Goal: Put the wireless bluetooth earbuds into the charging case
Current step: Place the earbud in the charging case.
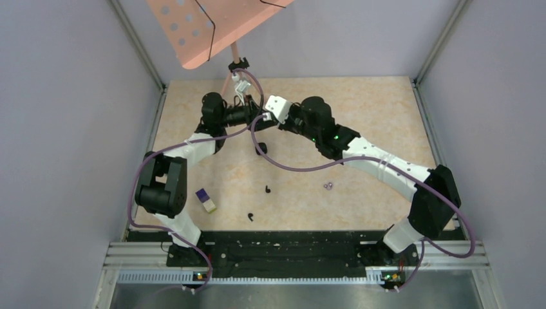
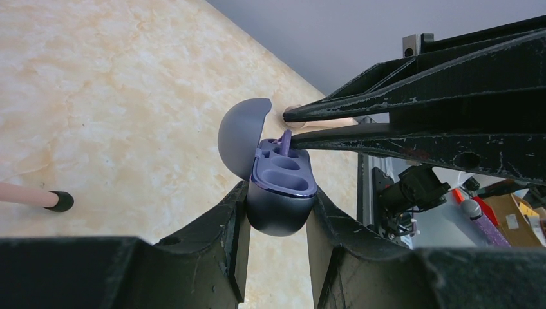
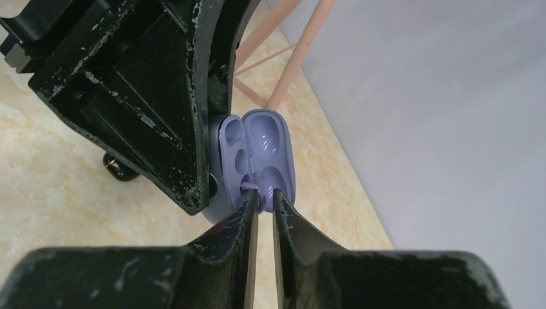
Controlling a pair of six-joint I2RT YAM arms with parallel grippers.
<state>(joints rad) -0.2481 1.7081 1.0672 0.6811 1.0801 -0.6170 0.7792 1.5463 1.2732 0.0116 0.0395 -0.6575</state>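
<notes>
The dark charging case [image 2: 280, 212] hangs above the table with my left gripper [image 2: 278, 222] shut on its base. Its lid [image 2: 241, 135] is flipped open and the lavender inner tray [image 3: 257, 161] shows its sockets. A pale purple earbud [image 2: 284, 138] stands in the far socket, also seen as a purple earbud [image 3: 250, 188] at my right fingertips. My right gripper [image 3: 261, 196] has its jaws a narrow gap apart, tips at the bud. On the table lie two black earbuds [image 1: 268, 189] [image 1: 250, 217] and another purple earbud [image 1: 329, 186]. Both grippers meet at the back centre: left gripper [image 1: 252, 114], right gripper [image 1: 269, 121].
A purple-and-cream block [image 1: 205, 200] lies front left. A pink stand with a perforated plate [image 1: 193, 29] rises at the back, and one of its black-tipped feet [image 2: 61, 201] rests on the table. A purple cable [image 1: 290, 167] loops across the middle. Grey walls close in on both sides.
</notes>
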